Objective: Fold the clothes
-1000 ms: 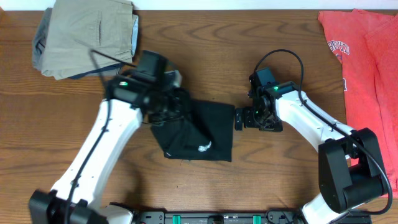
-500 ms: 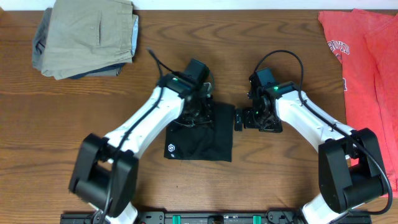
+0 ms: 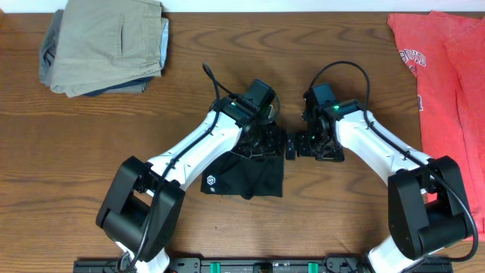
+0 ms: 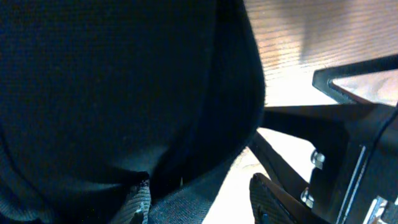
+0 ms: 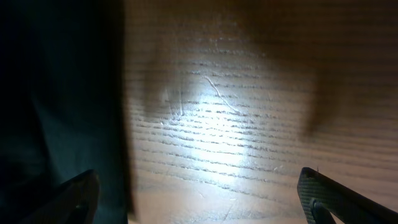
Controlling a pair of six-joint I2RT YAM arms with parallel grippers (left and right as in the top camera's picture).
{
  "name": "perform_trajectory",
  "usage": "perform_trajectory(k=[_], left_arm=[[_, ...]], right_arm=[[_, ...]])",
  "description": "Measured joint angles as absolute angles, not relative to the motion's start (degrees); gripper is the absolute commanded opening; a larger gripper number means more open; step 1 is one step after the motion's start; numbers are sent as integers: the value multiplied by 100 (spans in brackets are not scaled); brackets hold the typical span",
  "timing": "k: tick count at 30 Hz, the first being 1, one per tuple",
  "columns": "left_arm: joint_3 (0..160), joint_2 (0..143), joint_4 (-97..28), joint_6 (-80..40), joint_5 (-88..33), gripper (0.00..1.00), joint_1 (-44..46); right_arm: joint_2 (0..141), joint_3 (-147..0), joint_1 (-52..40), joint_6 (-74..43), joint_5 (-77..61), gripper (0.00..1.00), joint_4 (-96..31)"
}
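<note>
The clothes, a black shirt (image 3: 244,176), lie folded into a compact block at the table's middle, a small white logo (image 3: 211,182) on the lower left corner. My left gripper (image 3: 267,142) hovers low over the shirt's upper right corner. In the left wrist view this gripper (image 4: 205,202) is open, and black fabric (image 4: 124,93) runs past the left finger into the gap. My right gripper (image 3: 291,145) sits just right of the shirt's edge. It (image 5: 199,196) is wide open over bare wood, with the shirt's edge (image 5: 56,112) by its left finger.
Folded khaki trousers (image 3: 106,45) lie at the back left corner. A red-orange T-shirt (image 3: 447,83) is spread along the right edge. The two grippers stand very close together above the wooden table (image 3: 341,212).
My left arm swung right and carried a flap of the shirt across, so the shirt is narrower and the logo shows lower left. Its jaws then parted. The right arm stayed still.
</note>
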State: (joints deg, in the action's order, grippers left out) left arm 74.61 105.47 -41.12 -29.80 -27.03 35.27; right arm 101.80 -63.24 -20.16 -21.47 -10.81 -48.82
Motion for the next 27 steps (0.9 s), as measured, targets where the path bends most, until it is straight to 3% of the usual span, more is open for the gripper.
perform_trajectory(k=[11,13,15,22,27], left_arm=[[7461,9603,-4589,-2812,-2698,56,3203],[7461,9089,-4805,-2724,-2674,69,3057],[7470,8558,-5140,-2696,-2556,76,2818],[7481,7819,-6534,-2661,-1612,77,1815],[7242,8051,-6580,-2421,-1702,78,1693]], right_arm=[[10180,-6326,-760,-1791,-1577,99,-5315],[10180,-6326,-556,-1632,-1723,99,-5349],[10180,-6326,-434,-1479,-1844,99,-5393],[10180,-6326,-425,-1227,-2034,99,-5387],[10180,-6326,-458,-1168,-2088,99,-5245]])
